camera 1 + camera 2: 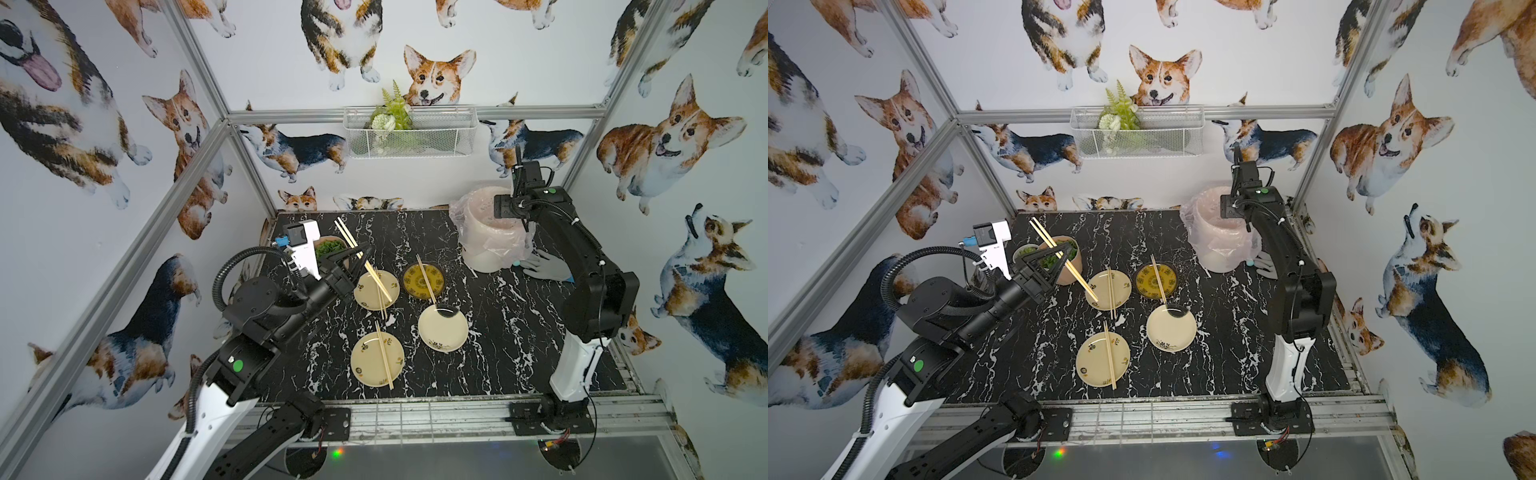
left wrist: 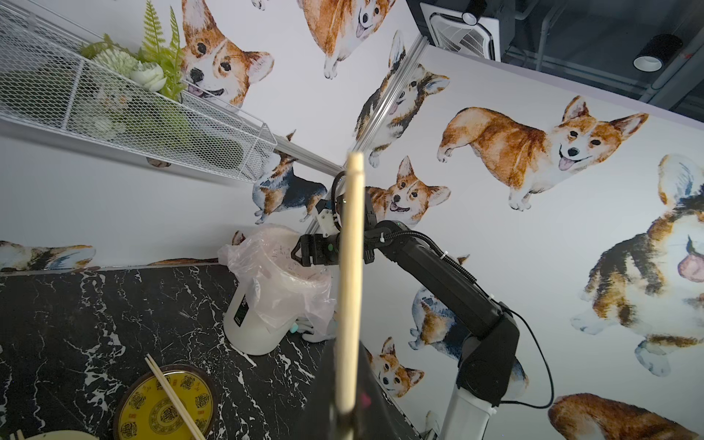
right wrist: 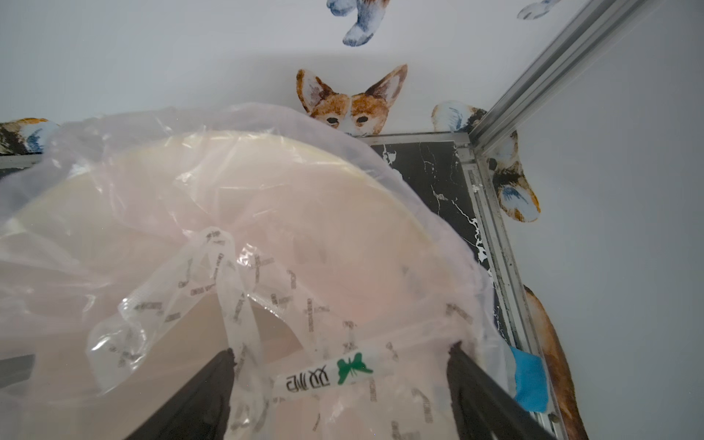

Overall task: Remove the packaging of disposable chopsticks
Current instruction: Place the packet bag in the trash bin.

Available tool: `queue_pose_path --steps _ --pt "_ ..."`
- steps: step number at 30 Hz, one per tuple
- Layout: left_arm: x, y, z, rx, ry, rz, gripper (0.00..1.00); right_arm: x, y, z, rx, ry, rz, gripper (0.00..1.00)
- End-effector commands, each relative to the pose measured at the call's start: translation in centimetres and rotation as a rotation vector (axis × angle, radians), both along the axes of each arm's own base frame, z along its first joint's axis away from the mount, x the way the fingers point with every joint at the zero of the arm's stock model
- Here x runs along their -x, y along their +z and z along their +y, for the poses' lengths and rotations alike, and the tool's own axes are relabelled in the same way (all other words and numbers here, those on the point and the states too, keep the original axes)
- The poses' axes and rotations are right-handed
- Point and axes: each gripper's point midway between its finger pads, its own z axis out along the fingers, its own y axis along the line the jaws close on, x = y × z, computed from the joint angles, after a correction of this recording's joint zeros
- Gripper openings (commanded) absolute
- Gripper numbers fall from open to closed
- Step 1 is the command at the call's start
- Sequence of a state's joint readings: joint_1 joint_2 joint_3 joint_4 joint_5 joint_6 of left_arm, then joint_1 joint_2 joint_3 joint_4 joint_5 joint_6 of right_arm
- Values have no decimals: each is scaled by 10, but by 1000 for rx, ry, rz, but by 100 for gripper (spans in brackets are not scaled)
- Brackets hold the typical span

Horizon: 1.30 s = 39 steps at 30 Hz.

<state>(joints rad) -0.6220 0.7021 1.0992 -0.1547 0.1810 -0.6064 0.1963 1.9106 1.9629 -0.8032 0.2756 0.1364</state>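
Holding a bare pair of disposable chopsticks (image 1: 376,279) tightly between its jaws, the left pincer (image 1: 360,251) hangs above the tabletop (image 1: 519,332). The sticks slope. Their lower end is over the rim of the cream plate (image 1: 365,296) just below this pincer, and another pair (image 1: 1111,291) lies on that plate. The right pincer (image 3: 341,348) is well apart from the left one and stands over the white bin (image 1: 486,253) with its jaws spread wide. Directly under it, inside the liner (image 3: 114,160), lies the packaging (image 3: 324,381), a clear printed sleeve with a green mark, on top of other crumpled sleeves. I cannot tell if the sleeve touches a jaw.

Several things could go wrong from here, I think. The sleeve is thin and light, so it may cling to a jaw and be pulled out of the bin when the right arm leaves. It could also settle on the folded edge of the liner and slide outside. On the left side, the pair is pinched at only one place along its length. A quick move may make it swing or slip in the grip. If the pincer goes down carelessly, the low end can hit the pair on the plate below and push it onto the tabletop. The empty plate (image 1: 442,328) further from this pincer looks like the safer place.
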Motion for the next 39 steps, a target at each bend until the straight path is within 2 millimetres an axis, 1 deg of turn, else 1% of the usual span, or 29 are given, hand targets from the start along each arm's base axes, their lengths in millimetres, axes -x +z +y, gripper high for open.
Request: queue_pose_path --steps 1,3,7,10,13,15,20,22,28,35,39 --pt "1 4 1 2 1 -13 0 8 6 -8 33 -35 14 89" --pt "1 3 0 4 0 -12 0 12 15 -9 39 -38 1 89" --pt "-1 2 0 8 3 -11 0 20 40 -5 39 -17 -49 90" --pt "-1 1 0 16 -1 -9 0 28 51 -4 40 -12 -55 91" --pt "-1 0 1 19 3 -5 0 34 57 -6 38 -14 -64 92" --pt "0 0 1 19 3 -5 0 37 55 -8 47 -13 -63 92" --pt "1 0 3 22 7 -3 0 43 38 -17 89 -41 -30 93" --pt "1 -1 3 20 7 -1 0 47 35 -18 83 -48 -23 93" --pt "1 -2 4 18 10 2 0 56 40 -17 58 -46 -40 94" --pt "0 -4 3 20 11 6 0 71 47 -25 34 -59 -50 95" --pt "1 -5 3 21 10 7 0 81 44 -32 50 -73 -35 96"
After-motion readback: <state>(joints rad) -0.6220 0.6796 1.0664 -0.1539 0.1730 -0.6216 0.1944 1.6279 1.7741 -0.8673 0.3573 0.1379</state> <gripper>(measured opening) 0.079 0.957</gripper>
